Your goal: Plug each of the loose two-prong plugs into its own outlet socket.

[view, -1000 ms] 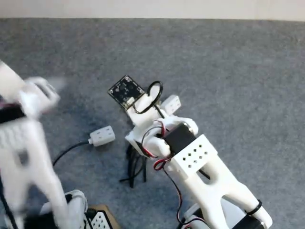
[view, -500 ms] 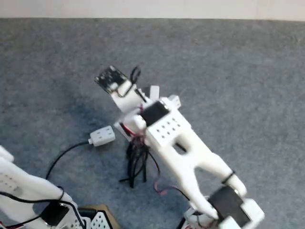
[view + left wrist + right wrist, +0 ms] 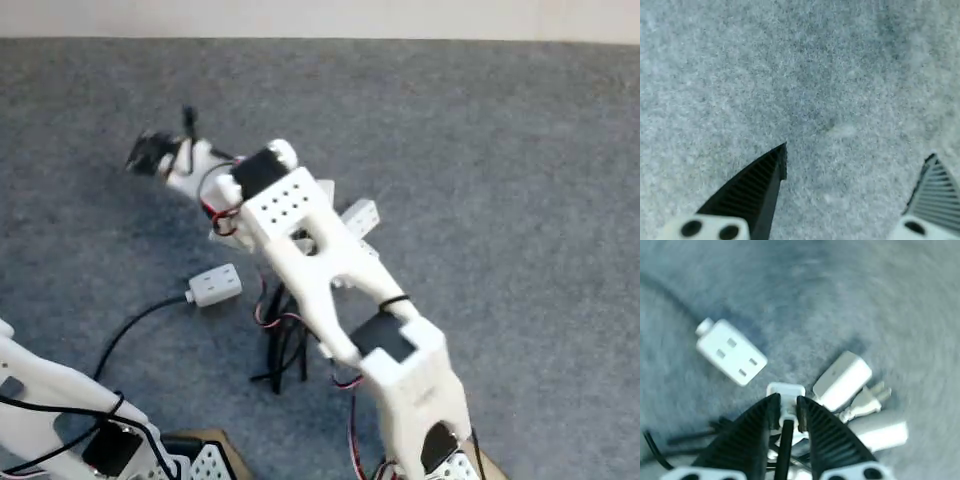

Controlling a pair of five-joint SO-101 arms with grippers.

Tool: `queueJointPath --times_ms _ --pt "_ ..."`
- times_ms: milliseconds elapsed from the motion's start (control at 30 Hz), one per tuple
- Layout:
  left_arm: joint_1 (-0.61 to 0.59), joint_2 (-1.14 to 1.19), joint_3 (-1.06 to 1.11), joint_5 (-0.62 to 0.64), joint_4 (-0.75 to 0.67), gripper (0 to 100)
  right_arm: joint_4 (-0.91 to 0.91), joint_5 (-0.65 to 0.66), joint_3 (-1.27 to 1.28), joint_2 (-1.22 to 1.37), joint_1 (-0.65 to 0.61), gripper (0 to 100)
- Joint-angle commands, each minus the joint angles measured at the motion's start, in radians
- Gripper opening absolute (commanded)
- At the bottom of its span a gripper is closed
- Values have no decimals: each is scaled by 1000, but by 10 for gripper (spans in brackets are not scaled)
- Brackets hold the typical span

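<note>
Right gripper (image 3: pixel 787 401) on plug (image 3: pixel 785 391), lengthwise between fingers (image 3: pixel 752 430)

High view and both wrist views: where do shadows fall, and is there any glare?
High view: the right arm casts a soft shadow on the carpet toward the picture's left edge; no glare. Right wrist view: the outlet block has a dark shadow along one side. Left wrist view: the carpet under the open end effector is evenly lit, no hard shadow.

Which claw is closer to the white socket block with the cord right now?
Right. The right claw, shut on a plug, hangs close by the socket block; the left claw hovers over bare carpet, away from it.
</note>
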Motion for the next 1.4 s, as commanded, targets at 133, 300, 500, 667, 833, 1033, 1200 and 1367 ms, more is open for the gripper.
queueJointPath --times_ms 133,300,500,667,833,1033,1200,1367 --pt "-24 31 -131 -11 8 406 99 267 -154 38 -93 5" --pt "-45 33 -170 -11 8 406 91 324 -153 41 -116 6" --pt "-61 38 -166 -87 2 407 48 338 -153 42 -99 6" --pt "-65 41 -153 -89 2 407 58 328 -151 41 -87 6" --pt "-64 99 -163 -147 0 405 101 301 -165 28 -56 6" --pt "-59 162 -251 -150 8 404 205 298 -214 -94 -47 6" --pt "-33 170 -302 -150 80 404 209 264 -163 -229 -42 6" --pt "-22 171 -351 -150 140 404 154 216 -47 -268 -8 6"
